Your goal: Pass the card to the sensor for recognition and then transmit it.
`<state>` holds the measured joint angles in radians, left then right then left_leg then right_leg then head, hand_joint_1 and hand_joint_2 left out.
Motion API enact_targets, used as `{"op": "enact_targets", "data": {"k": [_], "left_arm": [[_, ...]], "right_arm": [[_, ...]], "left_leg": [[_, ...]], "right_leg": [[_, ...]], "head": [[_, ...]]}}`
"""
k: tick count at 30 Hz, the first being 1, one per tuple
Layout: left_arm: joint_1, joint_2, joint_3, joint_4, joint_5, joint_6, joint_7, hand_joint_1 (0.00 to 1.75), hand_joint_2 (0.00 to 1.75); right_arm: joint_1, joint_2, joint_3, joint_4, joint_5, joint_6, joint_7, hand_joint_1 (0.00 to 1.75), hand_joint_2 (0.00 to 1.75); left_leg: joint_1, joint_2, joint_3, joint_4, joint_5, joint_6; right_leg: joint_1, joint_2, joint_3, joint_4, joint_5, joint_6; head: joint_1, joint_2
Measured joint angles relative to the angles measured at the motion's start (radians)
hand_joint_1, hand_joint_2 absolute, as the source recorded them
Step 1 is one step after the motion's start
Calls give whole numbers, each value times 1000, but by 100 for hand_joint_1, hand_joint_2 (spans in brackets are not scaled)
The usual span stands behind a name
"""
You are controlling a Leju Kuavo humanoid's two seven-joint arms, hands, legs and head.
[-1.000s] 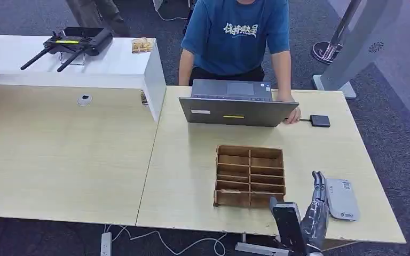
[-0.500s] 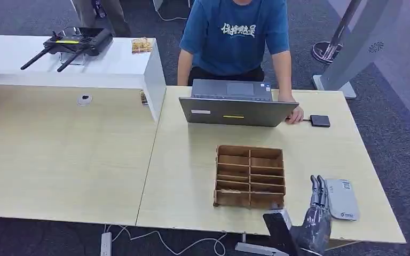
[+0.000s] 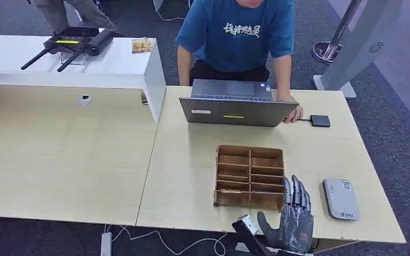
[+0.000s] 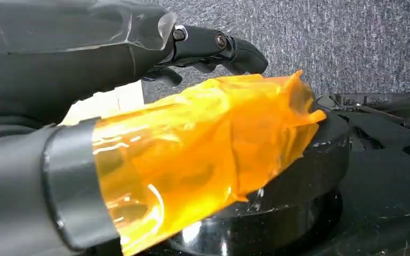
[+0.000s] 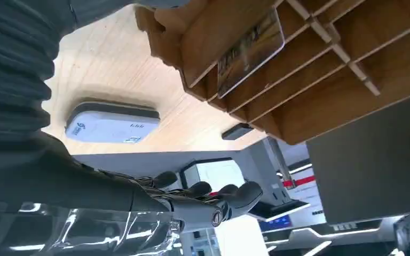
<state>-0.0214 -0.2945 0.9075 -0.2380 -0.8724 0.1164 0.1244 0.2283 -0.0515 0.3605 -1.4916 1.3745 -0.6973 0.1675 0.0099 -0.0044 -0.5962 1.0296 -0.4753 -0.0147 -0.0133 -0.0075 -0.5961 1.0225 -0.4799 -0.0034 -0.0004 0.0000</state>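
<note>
- Wooden divider box [image 3: 250, 176] sitting mid-table, right hand [image 3: 294, 221] hovering beside it, fingers apart, holding nothing
- right wrist view showing card [image 5: 250, 50] standing in a box slot, sensor [image 5: 112, 122] lying nearby
- left hand [image 4: 85, 69] hanging empty, fingers apart

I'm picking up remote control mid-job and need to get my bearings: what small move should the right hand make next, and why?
Probably ease the right hand forward over the wooden organizer toward the card. The hand is open, holds nothing, and sits at the table's near edge beside the tray. The right wrist view shows the card standing in a slot, and the sensor lies untouched on the table.
</note>
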Motion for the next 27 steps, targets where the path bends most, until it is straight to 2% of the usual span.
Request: {"op": "enact_targets", "data": {"k": [5,9,23,25,27], "left_arm": [[0,0,0,0,-3,0,0,0,0],[0,0,0,0,-17,2,-3,0,0],[1,0,-20,0,-70,30,-35,0,0],[1,0,-27,0,-82,35,-38,0,0],[1,0,-35,0,-97,42,-43,0,0]], "right_arm": [[-11,-13,24,21,5,0,5,0,175],[-33,-20,55,43,26,0,34,0,175],[-139,-30,120,99,24,2,29,0,175],[-151,-34,122,99,34,23,23,0,175],[-164,-49,123,95,36,78,12,0,175]], "left_leg": [[0,0,0,0,0,0],[0,0,0,0,0,0],[0,0,0,0,0,0],[0,0,0,0,0,0],[0,0,0,0,0,0]], "right_leg": [[0,0,0,0,0,0],[0,0,0,0,0,0],[0,0,0,0,0,0],[0,0,0,0,0,0],[0,0,0,0,0,0]], "head": [[0,0],[0,0],[0,0],[0,0],[0,0]]}}
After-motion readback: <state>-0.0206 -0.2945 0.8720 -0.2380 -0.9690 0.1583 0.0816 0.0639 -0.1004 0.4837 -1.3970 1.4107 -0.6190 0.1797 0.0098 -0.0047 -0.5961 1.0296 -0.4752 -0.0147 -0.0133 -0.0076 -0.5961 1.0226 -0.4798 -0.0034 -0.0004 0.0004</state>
